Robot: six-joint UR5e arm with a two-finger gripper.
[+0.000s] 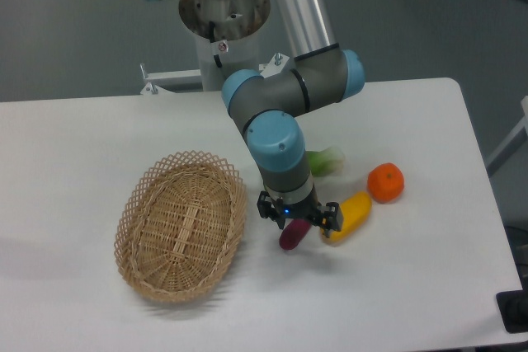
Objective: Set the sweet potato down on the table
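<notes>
The sweet potato (292, 235) is a small dark reddish-purple piece showing just under my gripper (297, 225), right of the basket. My gripper hangs straight down over it, and its fingers hide only its far end. The jaws are open above the sweet potato. It is at or just above the white table (396, 286); I cannot tell if it touches.
An oval wicker basket (181, 224) lies left of the gripper. A yellow elongated vegetable (350, 215) lies right beside the gripper, an orange fruit (385, 182) beyond it, and a pale green vegetable (327, 161) behind the arm's wrist.
</notes>
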